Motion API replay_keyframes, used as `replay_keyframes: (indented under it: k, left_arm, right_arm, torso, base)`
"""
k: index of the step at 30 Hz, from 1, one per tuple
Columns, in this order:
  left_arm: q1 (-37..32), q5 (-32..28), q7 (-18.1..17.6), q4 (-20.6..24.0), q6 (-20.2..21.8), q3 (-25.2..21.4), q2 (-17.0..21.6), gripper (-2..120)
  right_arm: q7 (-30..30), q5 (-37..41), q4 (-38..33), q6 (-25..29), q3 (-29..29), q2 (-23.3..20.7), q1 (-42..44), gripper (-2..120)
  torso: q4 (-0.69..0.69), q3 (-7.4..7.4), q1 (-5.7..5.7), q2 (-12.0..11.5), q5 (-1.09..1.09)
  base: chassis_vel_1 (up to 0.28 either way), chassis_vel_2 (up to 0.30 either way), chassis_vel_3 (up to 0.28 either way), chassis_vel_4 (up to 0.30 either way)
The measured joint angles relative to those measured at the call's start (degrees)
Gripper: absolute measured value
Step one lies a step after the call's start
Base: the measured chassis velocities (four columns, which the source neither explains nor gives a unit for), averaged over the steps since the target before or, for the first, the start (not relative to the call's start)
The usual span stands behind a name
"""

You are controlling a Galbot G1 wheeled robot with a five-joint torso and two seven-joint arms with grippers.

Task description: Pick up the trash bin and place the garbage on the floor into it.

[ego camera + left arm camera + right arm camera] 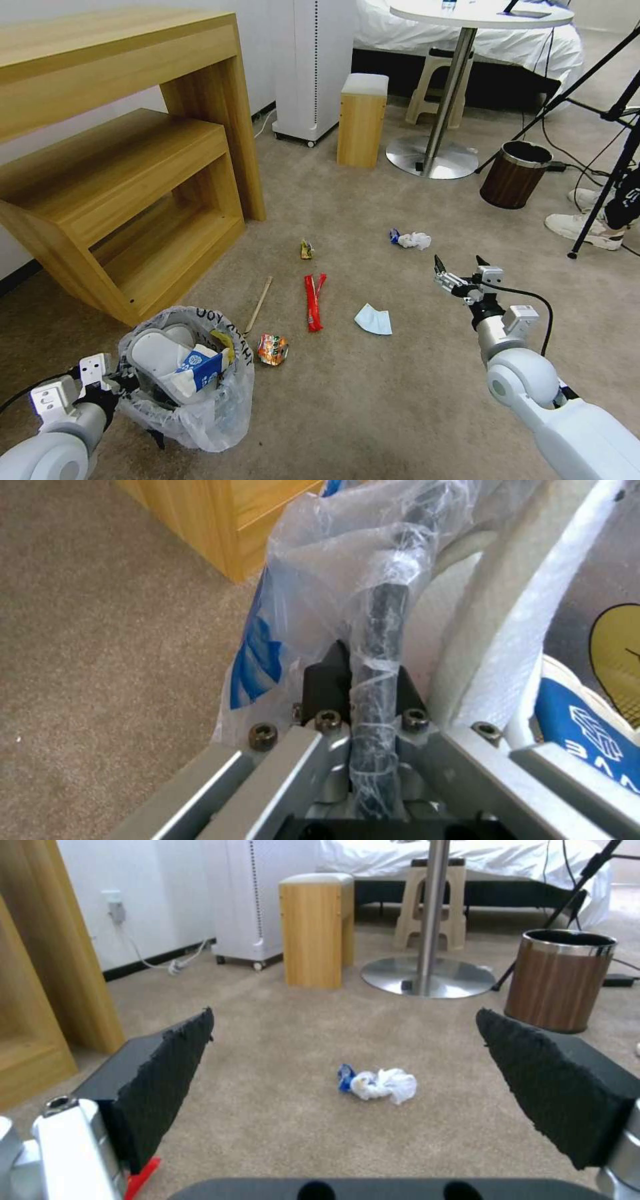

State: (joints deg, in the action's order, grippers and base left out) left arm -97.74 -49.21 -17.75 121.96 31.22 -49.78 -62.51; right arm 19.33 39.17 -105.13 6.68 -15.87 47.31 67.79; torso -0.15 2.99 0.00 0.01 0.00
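Left gripper (pixel 123 387) was clamped on the rim of the bin (pixel 193 400); the left wrist view showed its fingers (pixel 327 680) pinching the bag-covered rim. The bin was held off the floor (pixel 373 400) near the wooden shelf (pixel 133 200), holding slippers (pixel 157 357) and a carton (pixel 200 369). Beside the bin lay a crushed cup (pixel 273 349) and a stick (pixel 259 305); farther from it, a red wrapper (pixel 314 302), a tissue (pixel 373 319) and a wad (pixel 411 239). Right gripper (pixel 460 270) hovered spread wide, well apart from the bin, short of the wad (pixel 380 1083).
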Motion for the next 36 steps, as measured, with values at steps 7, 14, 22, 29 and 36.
replay_keyframes:
  k: [7, 14, 22, 29, 36]
  left_arm:
    - [-0.58, 0.11, 0.0, 0.38, -0.01, -0.35, -0.17, 0]
    - [-0.93, 0.34, -0.02, 0.77, -0.01, -0.37, -0.6, 0]
    - [-1.12, 0.38, 0.0, 0.81, -0.09, -0.54, -0.68, 0]
    - [-0.97, 0.38, 0.02, 0.68, -0.12, -0.54, -0.69, 0]
    - [-0.55, 0.38, 0.02, 0.36, -0.18, -0.39, -0.8, 0]
  right_arm:
    - [-1.79, -0.18, -0.88, -0.19, -1.91, -0.09, 1.83, 100]
    - [-2.57, -0.98, 0.24, 0.27, -1.63, 0.41, 1.58, 98]
    - [-3.05, -1.88, 1.07, 0.8, -1.25, 0.61, 1.22, 97]
    - [-3.15, -1.91, 1.21, 0.86, -1.18, 0.61, 1.1, 97]
    - [-3.67, -3.04, 2.07, 2.0, -0.6, 0.72, 0.72, 98]
  torso:
    - [0.0, 0.0, 0.0, 0.0, 0.0]
    - [-0.01, 0.0, 0.0, 0.0, 0.01]
    - [-0.01, 0.0, 0.0, 0.0, 0.0]
    - [0.0, 0.0, 0.0, 0.0, 0.0]
    - [0.0, 0.0, 0.0, 0.0, -0.01]
  base:
    - [0.0, 0.0, 0.0, 0.0]
    - [0.0, 0.0, 0.0, 0.0]
    - [0.012, 0.014, -0.012, -0.017]
    - [0.086, 0.095, -0.107, -0.091]
    - [0.056, 0.068, -0.047, -0.059]
